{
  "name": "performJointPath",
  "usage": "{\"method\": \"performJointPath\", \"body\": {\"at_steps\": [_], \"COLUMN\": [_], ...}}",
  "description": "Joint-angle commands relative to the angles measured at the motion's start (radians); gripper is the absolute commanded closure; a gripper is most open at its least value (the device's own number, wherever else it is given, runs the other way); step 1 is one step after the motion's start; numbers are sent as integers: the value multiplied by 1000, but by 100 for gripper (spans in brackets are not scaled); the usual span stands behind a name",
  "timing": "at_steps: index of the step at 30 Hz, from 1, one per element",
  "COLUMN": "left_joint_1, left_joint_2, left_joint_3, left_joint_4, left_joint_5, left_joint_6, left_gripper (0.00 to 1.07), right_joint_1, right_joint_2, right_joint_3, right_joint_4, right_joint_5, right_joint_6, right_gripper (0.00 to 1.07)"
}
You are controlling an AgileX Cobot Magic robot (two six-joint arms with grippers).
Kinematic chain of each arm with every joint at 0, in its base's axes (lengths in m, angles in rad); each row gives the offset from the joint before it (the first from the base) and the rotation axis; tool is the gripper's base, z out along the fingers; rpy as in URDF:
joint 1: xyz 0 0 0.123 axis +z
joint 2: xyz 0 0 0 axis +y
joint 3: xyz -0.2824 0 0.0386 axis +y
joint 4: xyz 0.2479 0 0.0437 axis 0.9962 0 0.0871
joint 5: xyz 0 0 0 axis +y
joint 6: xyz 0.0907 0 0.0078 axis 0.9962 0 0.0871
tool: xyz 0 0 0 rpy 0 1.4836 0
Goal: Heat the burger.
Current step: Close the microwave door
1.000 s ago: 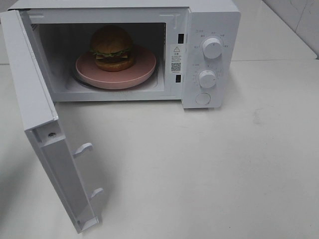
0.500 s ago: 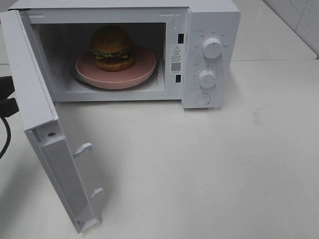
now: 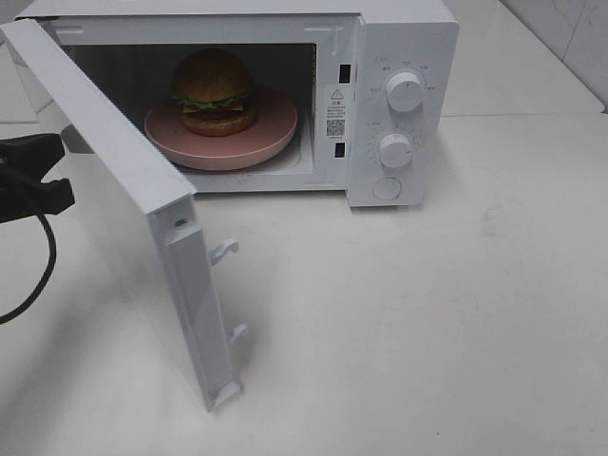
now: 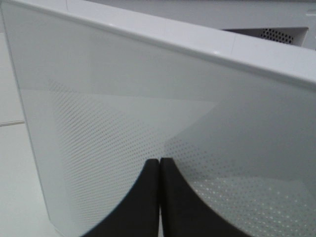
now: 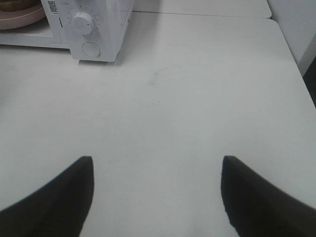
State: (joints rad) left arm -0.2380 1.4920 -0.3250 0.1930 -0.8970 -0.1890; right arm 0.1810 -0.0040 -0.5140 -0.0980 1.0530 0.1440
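Now the burger (image 3: 213, 90) is seen inside the microwave (image 3: 399, 28), door-closing is judged underway with the closed, empty left gripper (image 4: 159, 163) set against its half-open door (image 3: 114, 190), the right gripper (image 5: 156, 159) is spread wide and empty, and further pushing is needed.

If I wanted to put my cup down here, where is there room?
The table is bare in front of the microwave, from its swung-out door to the right edge. Inside is crowded: the burger on its pink plate fills the cavity. The shut left gripper is by the door's outer face.
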Motion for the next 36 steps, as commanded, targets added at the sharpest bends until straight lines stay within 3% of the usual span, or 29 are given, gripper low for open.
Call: {"method": "performJointPath", "body": {"at_steps": [1,12,17,19,24,36], "left_joint_1": [-11,-122,-189,-228,-272,-352], "left_joint_2": [42,128,164,186,235,330], "left_joint_3": [-48,-143,-191,-234,-308,-495], "left_joint_4": [-7,-72,-152,-193,-261,-333], "left_joint_5": [-9,0,19,45,69,129], "left_joint_6": [-13,-13,30,61,65,89], "left_gripper": [107,107,107,107,107,107], "right_joint_1": [-5,-5,-5,-5,-5,-5], "right_joint_2": [-26,-26,-26,-26,-26,-26], "right_joint_3": [3,3,3,3,3,3], "right_joint_4": [-4,-4,-4,-4,-4,-4], "right_joint_5": [-10,-10,-10,-10,-10,-10], "right_joint_6": [-11,-11,-11,-11,-11,-11], "right_gripper": [38,38,38,38,38,38]}}
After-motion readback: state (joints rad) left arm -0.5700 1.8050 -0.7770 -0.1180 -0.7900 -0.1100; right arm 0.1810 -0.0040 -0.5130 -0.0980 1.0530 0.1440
